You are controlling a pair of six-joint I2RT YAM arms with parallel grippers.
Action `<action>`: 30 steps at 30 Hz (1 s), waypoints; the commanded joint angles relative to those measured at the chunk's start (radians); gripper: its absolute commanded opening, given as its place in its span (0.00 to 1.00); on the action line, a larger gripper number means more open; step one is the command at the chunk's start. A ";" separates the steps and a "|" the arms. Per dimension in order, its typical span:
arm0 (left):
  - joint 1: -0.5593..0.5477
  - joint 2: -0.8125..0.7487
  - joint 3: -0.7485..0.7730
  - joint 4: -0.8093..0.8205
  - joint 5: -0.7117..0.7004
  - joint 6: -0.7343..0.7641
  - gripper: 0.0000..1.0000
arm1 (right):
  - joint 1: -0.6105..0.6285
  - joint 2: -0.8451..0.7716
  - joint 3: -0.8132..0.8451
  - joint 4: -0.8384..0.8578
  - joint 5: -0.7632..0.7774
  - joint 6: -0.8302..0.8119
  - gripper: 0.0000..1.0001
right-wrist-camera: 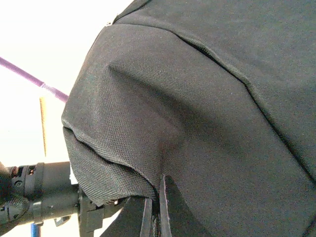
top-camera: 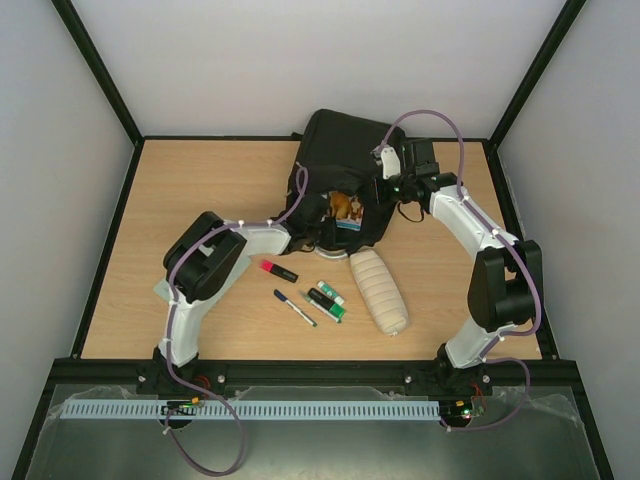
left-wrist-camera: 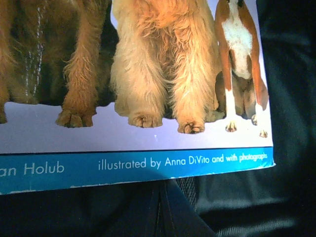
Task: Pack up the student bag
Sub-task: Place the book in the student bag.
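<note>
**A:** Right gripper (right-wrist-camera: 160, 190)?
**B:** Pinched shut on student bag (top-camera: 345, 150) fabric, far-centre on the table (top-camera: 190, 190).
**A:** Left gripper (left-wrist-camera: 161, 197)?
**B:** Closed at the edge of the dog book (left-wrist-camera: 148, 74) inside the open bag.

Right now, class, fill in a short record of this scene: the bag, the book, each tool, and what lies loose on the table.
Student bag: black, open, at the back of the table
Book: dogs on the cover, in the bag's opening
Left tool: shut, just below the book's lower edge; whether it grips anything is unclear
Right tool: shut on the bag's fabric
Loose on table: beige pencil case, red highlighter, blue-capped pen, green marker, green-and-white stick
</note>
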 commanded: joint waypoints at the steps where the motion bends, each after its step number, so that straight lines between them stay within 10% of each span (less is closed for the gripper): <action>1: 0.024 0.061 0.096 0.062 -0.046 0.010 0.02 | 0.007 -0.020 -0.006 0.001 -0.080 -0.005 0.01; 15: 0.082 0.283 0.371 0.101 -0.107 0.027 0.04 | 0.006 0.024 0.005 -0.020 -0.096 -0.018 0.01; 30: -0.038 -0.169 -0.127 0.147 -0.065 -0.032 0.25 | 0.006 0.050 -0.025 -0.003 0.073 -0.088 0.01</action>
